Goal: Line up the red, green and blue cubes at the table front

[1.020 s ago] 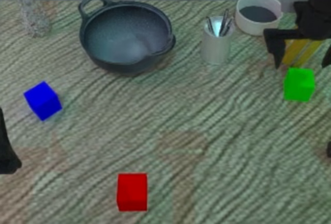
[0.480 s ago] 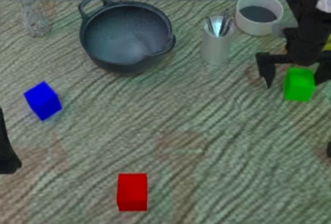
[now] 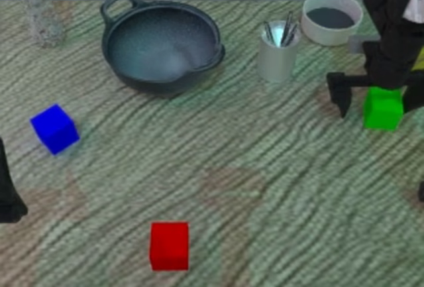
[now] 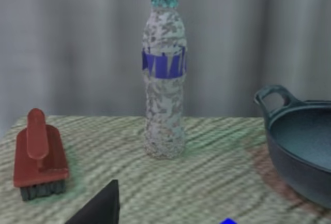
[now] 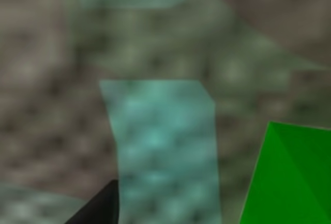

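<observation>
Grabbing the green cube (image 3: 382, 107) is the step on right now, and the right gripper (image 3: 379, 98) sits right over it at the far right of the table (image 3: 265, 181), claw spread wide: one finger (image 3: 340, 93) shows to the cube's left, the other is off past its right side. Looks like the cube isn't quite centred between them, so the arm should probably nudge over before it closes, or the cube could twist or skid away. It should also go low enough to pinch the sides, not the top edge. Red cube (image 3: 169, 245) already sits near the front, a bit left of middle; blue cube (image 3: 54, 128) is at the left, mid-depth. Left gripper (image 3: 8, 194) is parked at the left edge, can't tell its fingers.
</observation>
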`<state>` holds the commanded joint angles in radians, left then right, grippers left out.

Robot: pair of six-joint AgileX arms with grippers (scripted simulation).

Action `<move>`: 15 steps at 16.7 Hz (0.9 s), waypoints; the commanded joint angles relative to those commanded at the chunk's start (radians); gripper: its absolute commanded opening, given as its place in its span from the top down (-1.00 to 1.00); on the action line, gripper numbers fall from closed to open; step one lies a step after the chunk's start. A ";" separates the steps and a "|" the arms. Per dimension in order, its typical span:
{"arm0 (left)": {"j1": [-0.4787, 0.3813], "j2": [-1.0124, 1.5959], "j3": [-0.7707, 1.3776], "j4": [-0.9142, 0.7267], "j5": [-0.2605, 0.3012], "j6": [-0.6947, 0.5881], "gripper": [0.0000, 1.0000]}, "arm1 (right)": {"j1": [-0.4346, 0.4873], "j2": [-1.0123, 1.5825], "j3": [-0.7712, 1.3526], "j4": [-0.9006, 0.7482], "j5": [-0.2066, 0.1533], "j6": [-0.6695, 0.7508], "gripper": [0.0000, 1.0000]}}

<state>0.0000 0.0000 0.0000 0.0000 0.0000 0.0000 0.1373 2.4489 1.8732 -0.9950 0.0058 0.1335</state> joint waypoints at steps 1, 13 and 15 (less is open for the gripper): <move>0.000 0.000 0.000 0.000 0.000 0.000 -1.00 | 0.000 0.000 0.000 0.000 0.000 0.000 -0.55; 0.000 0.000 0.000 0.000 0.000 0.000 -1.00 | 0.000 0.000 0.000 0.000 0.000 0.000 1.00; 0.000 0.000 0.000 0.000 0.000 0.000 -1.00 | 0.000 0.000 0.000 0.000 0.000 0.000 1.00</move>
<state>0.0000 0.0000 0.0000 0.0000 0.0000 0.0000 0.1373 2.4489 1.8732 -0.9950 0.0058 0.1335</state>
